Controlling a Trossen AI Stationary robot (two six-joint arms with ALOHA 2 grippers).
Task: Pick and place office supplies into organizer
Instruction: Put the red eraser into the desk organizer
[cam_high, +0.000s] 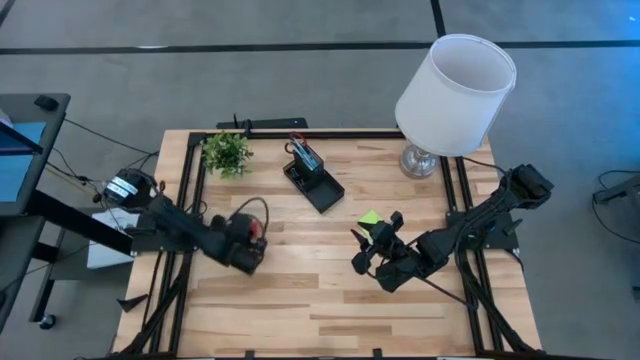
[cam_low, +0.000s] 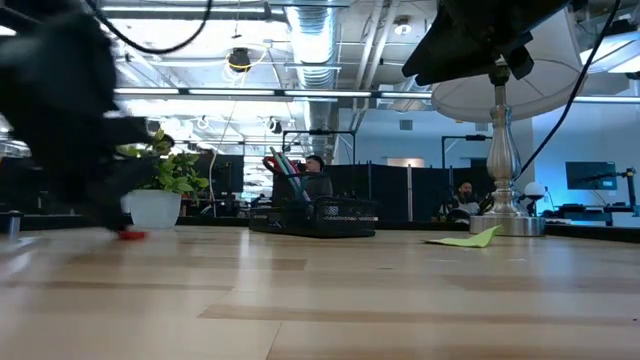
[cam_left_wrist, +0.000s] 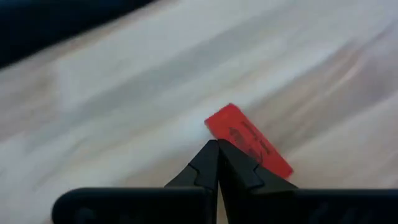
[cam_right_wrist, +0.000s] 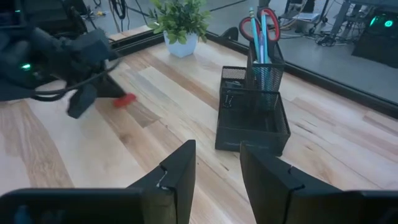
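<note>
Scissors (cam_right_wrist: 260, 23) and pens stand in the organizer (cam_high: 314, 176) at twelve o'clock. Left gripper (cam_left_wrist: 217, 149), fingers pinched together and empty, hovers above a red tag (cam_left_wrist: 249, 140) at nine o'clock. Right gripper (cam_right_wrist: 217, 163), jaws apart and empty, waits at four o'clock beside the green sticky pad (cam_high: 370, 217).

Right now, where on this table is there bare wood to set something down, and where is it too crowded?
Bare wood runs along the table's near edge, in front of both arms, and in the middle between the left gripper and the right gripper. The far side is crowded: potted plant, organizer, lamp, with the sticky-note pad beside the right gripper.
</note>
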